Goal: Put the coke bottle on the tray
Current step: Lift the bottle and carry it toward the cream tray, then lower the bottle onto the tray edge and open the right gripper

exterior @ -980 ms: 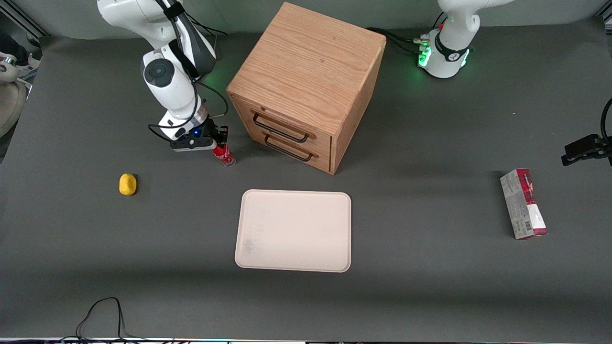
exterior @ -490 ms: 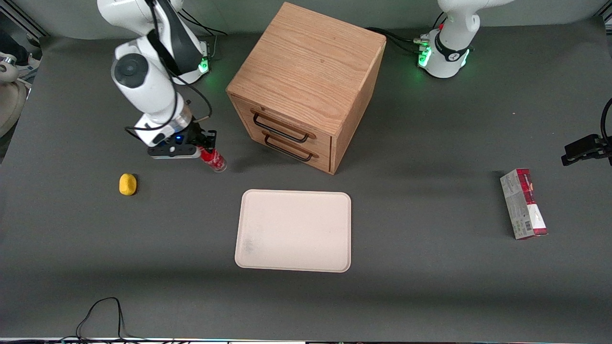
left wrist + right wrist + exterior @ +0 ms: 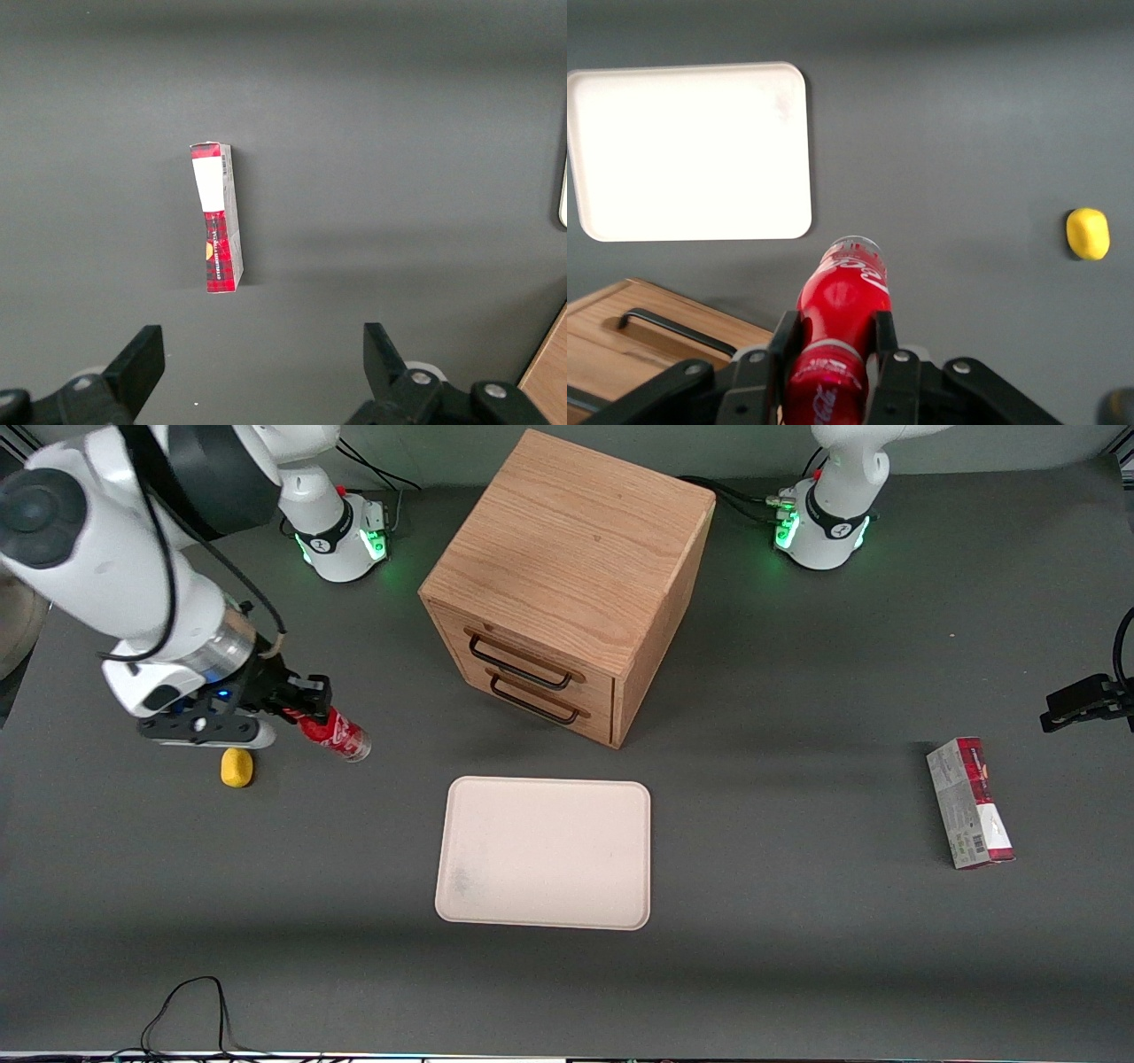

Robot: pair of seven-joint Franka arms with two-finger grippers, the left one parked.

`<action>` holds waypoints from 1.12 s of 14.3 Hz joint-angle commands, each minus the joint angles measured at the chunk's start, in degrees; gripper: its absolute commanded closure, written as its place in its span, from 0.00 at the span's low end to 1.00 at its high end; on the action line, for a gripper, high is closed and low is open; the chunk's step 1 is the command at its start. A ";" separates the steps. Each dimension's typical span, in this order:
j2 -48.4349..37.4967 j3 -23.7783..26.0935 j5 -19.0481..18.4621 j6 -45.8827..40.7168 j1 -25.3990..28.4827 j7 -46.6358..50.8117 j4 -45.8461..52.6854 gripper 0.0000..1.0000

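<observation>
Two black gripper [image 3: 306,704] fingers clamped on small red coke bottle [image 3: 335,734] near cap, bottle tilted, lifted off dark grey table [image 3: 797,957]. Cream rectangular tray [image 3: 545,853] well apart, at bottle's 4 o'clock in front view. Small yellow lump [image 3: 236,767] beside gripper.

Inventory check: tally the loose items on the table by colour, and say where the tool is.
Red: 2, coke bottle held in the tool above the table, carton
Yellow: 1, lump
Cream: 1, tray
Wood: 1, cabinet
Total: 5

gripper [image 3: 306,701] gripping coke bottle [image 3: 335,734], tray [image 3: 544,852] apart
</observation>
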 commanded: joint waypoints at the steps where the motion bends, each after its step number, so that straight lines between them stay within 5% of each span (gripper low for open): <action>1: 12.90 0.70 -1.04 -9.48 0.07 -0.62 22.90 1.00; 5: 21.70 5.52 -6.56 -4.77 0.60 -0.62 31.03 1.00; 16: 38.06 7.56 -11.32 22.13 2.17 -0.53 24.89 1.00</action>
